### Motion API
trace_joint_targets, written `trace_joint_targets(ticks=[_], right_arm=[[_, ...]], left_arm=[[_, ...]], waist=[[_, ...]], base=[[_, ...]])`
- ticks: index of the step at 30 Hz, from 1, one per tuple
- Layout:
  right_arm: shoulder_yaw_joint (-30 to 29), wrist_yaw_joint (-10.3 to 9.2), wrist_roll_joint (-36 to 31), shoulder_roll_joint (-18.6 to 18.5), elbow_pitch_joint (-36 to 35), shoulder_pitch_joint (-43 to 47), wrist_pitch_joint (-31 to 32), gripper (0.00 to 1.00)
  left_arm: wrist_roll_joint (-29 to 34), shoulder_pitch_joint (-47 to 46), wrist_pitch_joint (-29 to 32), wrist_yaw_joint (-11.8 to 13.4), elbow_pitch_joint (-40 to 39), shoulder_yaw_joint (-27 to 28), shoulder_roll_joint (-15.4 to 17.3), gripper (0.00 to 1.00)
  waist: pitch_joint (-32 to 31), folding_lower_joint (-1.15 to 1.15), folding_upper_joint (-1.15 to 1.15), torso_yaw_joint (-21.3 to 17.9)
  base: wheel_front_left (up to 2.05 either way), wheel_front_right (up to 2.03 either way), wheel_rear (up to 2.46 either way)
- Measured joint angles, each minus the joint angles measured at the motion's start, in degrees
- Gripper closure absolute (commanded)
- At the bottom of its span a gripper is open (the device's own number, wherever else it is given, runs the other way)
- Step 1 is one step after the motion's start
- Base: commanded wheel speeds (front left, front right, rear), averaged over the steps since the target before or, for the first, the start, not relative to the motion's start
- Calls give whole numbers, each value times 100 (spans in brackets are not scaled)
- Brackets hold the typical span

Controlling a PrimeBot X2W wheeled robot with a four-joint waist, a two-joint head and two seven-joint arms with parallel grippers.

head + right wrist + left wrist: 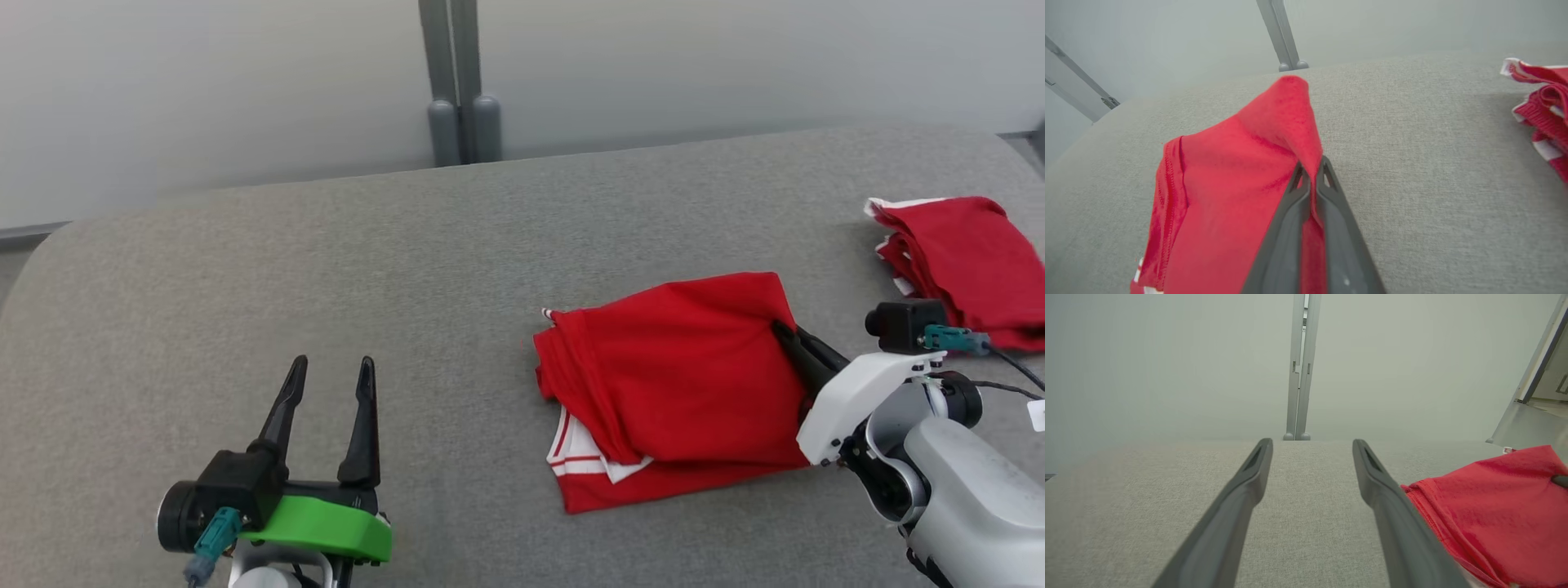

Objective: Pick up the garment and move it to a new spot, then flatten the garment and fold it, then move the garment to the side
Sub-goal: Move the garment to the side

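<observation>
garment (678, 367) folded on grey surface (326, 269), centre-right. right gripper (1310, 169) pinches its right edge; left gripper (331, 363) spread, empty. risk: one-sided pull may undo folds, or drag it onto red pile (971, 261) nearby.

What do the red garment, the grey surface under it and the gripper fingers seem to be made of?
The garment looks like soft matte knit fabric, perhaps cotton: it creases and has stitched hems. The surface seems woven upholstery cloth, by its fine speckled weave. The fingers look hard, smooth, dark; plastic or rubber, I cannot tell.
</observation>
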Motion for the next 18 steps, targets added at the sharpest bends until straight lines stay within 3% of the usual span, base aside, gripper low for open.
trace_joint_targets(ticks=[18], right_arm=[[29,0,45,86,-267,-171,-109,100]], left_arm=[[63,-333,0,11,134,-315,-8,0]], waist=[[202,0,0,-1792]], base=[[0,0,0]])
